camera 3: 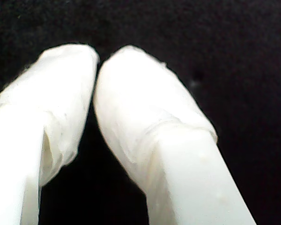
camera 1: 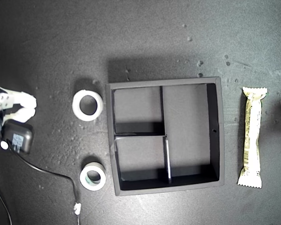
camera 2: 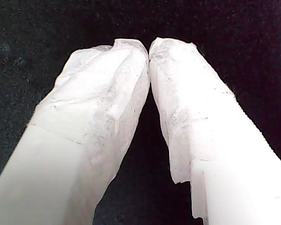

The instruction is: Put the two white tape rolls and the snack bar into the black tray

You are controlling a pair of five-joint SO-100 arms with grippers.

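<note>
Cream snack bar (camera 1: 252,137) – print illegible | black tray (camera 1: 214,131) – unmarked

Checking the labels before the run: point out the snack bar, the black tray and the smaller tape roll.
snack bar (camera 1: 253,137): exterior view, middle of the wrapper.
black tray (camera 1: 216,131): exterior view, the wall on that view's right.
smaller tape roll (camera 1: 85,179): exterior view, white ring wall beside the hole.
</note>
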